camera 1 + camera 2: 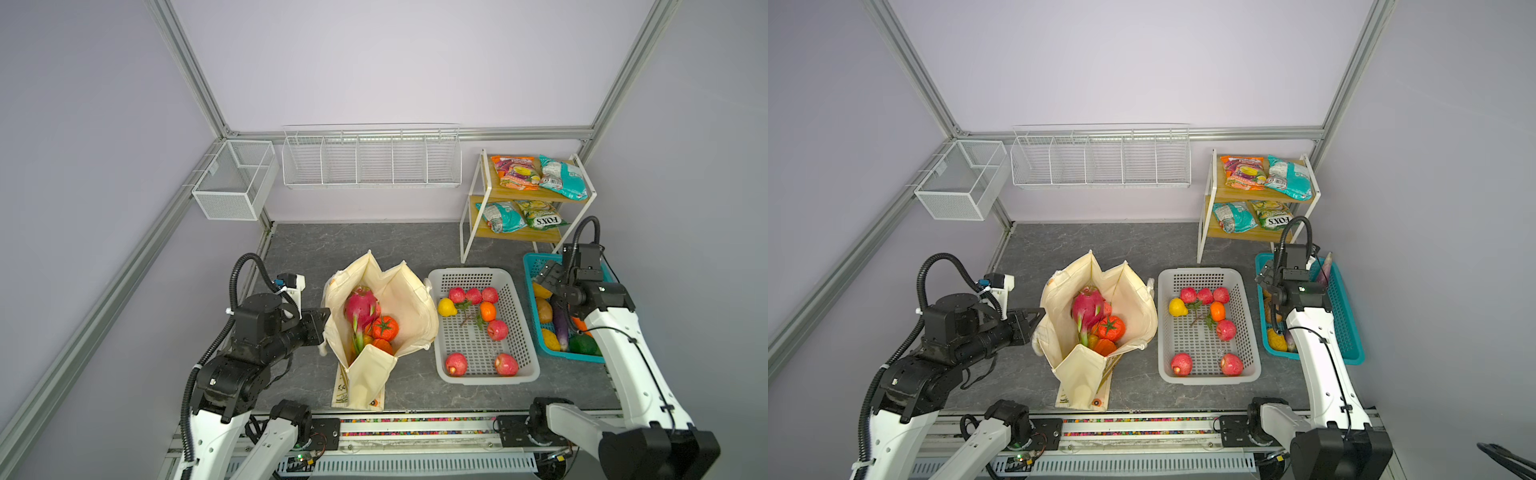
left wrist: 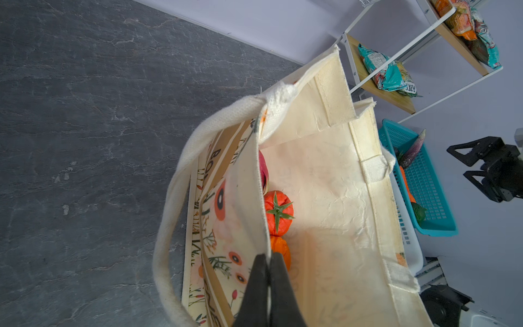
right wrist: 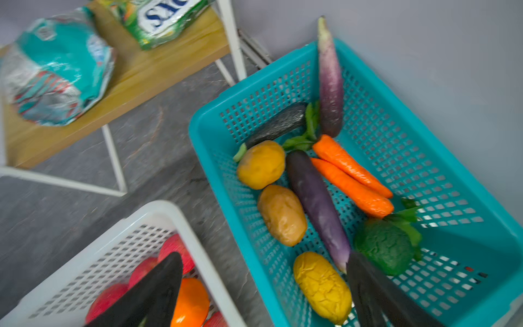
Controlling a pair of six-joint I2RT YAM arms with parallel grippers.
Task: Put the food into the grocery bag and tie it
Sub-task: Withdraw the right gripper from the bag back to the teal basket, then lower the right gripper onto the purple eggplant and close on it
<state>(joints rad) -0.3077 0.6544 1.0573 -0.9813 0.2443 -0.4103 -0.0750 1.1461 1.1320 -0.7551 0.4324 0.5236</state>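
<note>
While the left gripper point(image 2: 269, 256) pinches the rim of the grocery bag point(image 1: 409, 299), the right gripper point(image 1: 545, 279) hangs wide above the teal basket point(image 1: 1345, 316); next, probably grasp an eggplant point(image 3: 314, 198).

The right arm point(image 1: 1312, 345) covers part of the teal basket point(image 1: 1347, 328) at the counter's right edge in both top views. In a top view little of its load shows beyond a yellow lump point(image 1: 1277, 340) and a purple root point(image 1: 1325, 268). In the left wrist view the bag point(image 2: 325, 198) wall hides all but a pink sliver of dragon fruit point(image 2: 263, 170). The left fingers point(image 2: 257, 283), cut off by the picture's edge, half cover an orange fruit point(image 2: 280, 246). The lettering point(image 2: 215, 158) is partly tucked behind the wall's fold and cannot be read whole. The right wrist view is blurred: the teal packet point(image 3: 56, 76) print smears, and the right fingers point(image 3: 147, 297) run off the edge, one over apples point(image 3: 167, 245).
</note>
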